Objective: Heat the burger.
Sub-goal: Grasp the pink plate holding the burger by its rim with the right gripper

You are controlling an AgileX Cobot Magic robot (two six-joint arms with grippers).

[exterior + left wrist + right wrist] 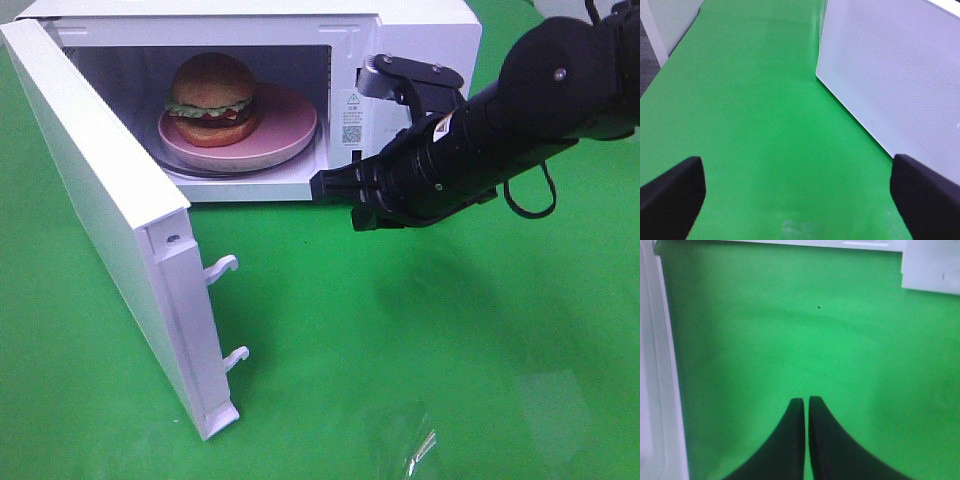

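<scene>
The burger (212,97) is sitting on a pink plate (292,128) inside the open microwave (425,30); the right gripper (806,400) is hovering pinched together, the left gripper (797,166) gaping apart.

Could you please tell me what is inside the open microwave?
Inside the microwave, the burger sits on a pink plate. The burger covers the plate's middle, and whatever lies beneath the plate is mostly hidden.
</scene>
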